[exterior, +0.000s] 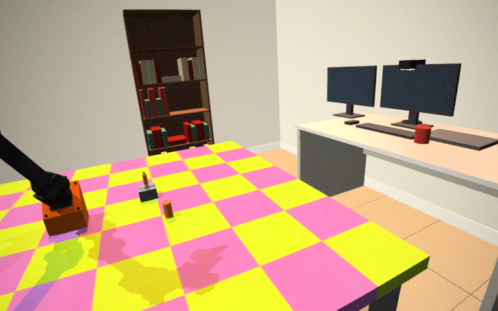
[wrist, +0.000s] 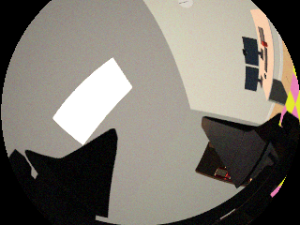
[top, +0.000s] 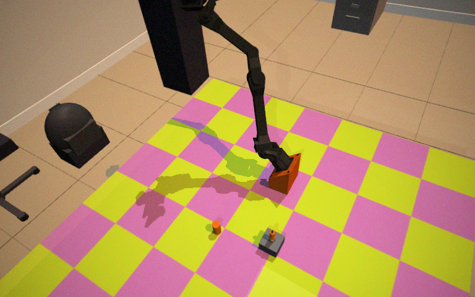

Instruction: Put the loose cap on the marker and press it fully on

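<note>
Gripper [wrist: 157, 169] fingertips are hidden in the top and exterior views; the wrist view shows dark fingers spread wide apart, holding nothing. Orange cap [top: 216, 227] stands on the checkered tabletop [top: 367, 210], apart from the marker [top: 272, 235] upright in its holder block [top: 271, 245].

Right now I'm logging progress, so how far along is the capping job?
Nothing looks done yet. The cap stands loose on the table, apart from the marker, which is upright and bare in the holder block. Nothing is in hand: the arm stretches up and away from its orange base, gripper open. Left: grasp cap, seat it, press, retreat.
</note>
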### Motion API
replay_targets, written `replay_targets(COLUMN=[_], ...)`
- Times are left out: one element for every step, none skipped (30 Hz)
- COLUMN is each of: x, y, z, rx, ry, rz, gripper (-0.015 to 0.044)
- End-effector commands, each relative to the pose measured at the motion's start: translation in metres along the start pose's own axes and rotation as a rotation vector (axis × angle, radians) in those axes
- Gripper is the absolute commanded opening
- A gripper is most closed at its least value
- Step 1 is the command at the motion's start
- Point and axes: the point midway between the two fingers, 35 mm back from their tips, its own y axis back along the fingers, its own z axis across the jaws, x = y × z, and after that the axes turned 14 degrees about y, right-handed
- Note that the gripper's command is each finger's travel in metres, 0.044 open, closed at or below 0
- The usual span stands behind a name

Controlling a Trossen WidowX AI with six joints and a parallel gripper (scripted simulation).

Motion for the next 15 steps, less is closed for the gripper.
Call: replay_targets(x=[-0.002,-0.009,-0.019,-0.032,-0.045,-0.058,-0.070,-0.082,-0.093,-0.101,-0.110,-0.120,-0.130,-0.140,-0.149], y=[0.000,0.002,0.004,0.006,0.009,0.011,0.013,0.016,0.017,0.019,0.021,0.022,0.024,0.025,0.027], z=[-0.001,-0.003,-0.006,-0.012,-0.018,-0.024,-0.032,-0.040,-0.048,-0.055,-0.063,-0.073,-0.084,-0.096,-0.108], rx=[-0.004,-0.015,-0.033,-0.053,-0.071,-0.086,-0.099,-0.110,-0.117,-0.122,-0.126,-0.127,-0.127,-0.124,-0.119], ry=[-0.004,-0.015,-0.033,-0.056,-0.078,-0.101,-0.123,-0.145,-0.164,-0.180,-0.198,-0.218,-0.238,-0.259,-0.279], rz=[-0.004,-0.015,-0.035,-0.060,-0.086,-0.113,-0.141,-0.169,-0.195,-0.217,-0.241,-0.268,-0.296,-0.326,-0.356], gripper=[0.0374,0.0347,0.0321,0.0295,0.0269,0.0246,0.0246,0.0246,0.0246,0.0246,0.0246,0.0246,0.0246,0.0246,0.0246])
